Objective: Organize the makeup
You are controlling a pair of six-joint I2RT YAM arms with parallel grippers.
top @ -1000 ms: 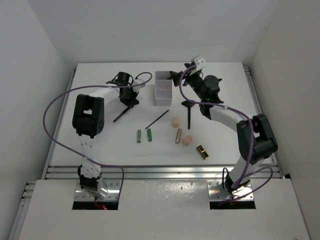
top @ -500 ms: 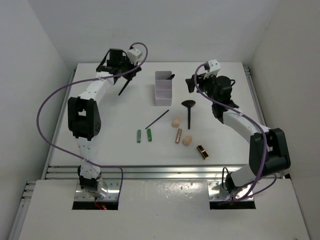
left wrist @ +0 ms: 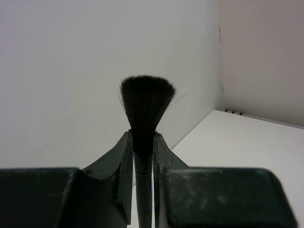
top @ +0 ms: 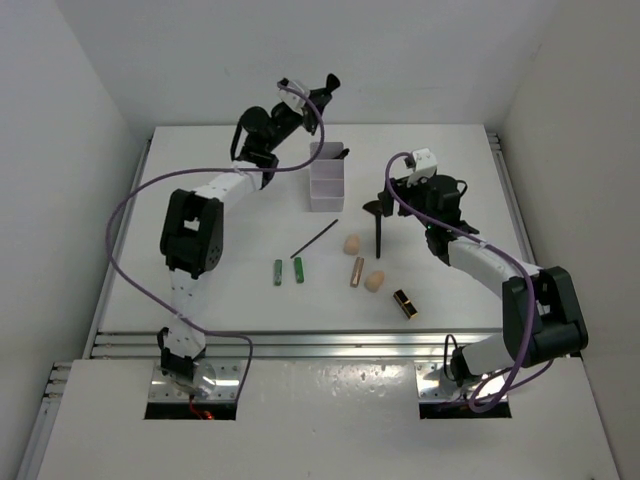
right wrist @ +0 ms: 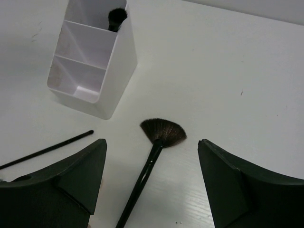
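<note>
The box (right wrist: 118, 71): far compartment occupied by 1 brush (right wrist: 116, 18); 2 nearer compartments unobstructed from above. The fan brush (right wrist: 154, 142) has bare table (right wrist: 247, 71) on its right; a sponge and the pencil (right wrist: 47, 149) lie close on its left.

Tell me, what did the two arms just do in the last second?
The left gripper raised a black brush from the table and swung it up toward the white box. The right gripper moved down, open, over the fan brush. Fan brush, pencil, sponges and lipstick stayed put.
</note>
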